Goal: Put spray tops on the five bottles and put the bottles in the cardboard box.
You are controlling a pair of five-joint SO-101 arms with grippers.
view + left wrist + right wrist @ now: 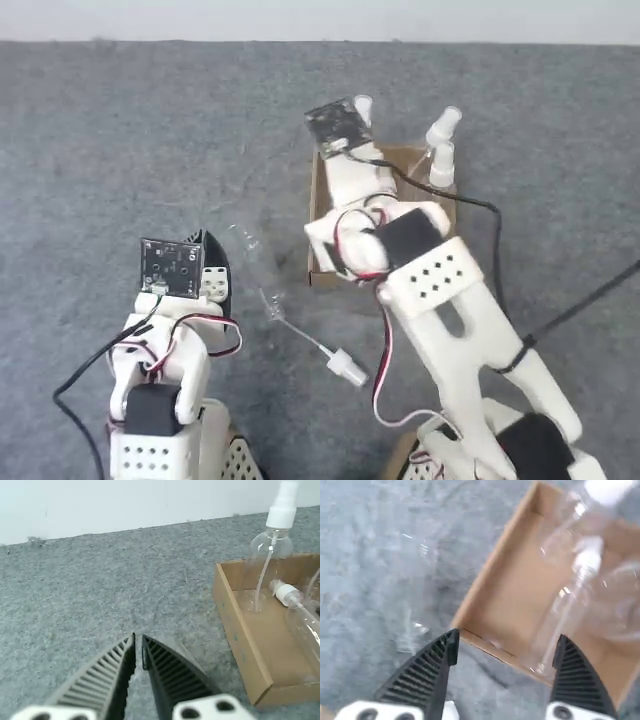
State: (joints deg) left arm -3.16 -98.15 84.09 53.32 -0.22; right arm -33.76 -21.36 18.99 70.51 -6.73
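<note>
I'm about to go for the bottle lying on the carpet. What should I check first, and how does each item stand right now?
1. Right claw open and empty: ok.
2. Left claw open for a grasp: not ok; it is shut and empty over the carpet.
3. Bottle lying free beside the cardboard box: ok.
4. Spray top seated on that bottle: not ok; it lies loose on the carpet.
5. Bare floor left in the box: ok, the near end is free.
6. Four bottles already boxed: cannot tell; the right arm covers part of the box.
</note>
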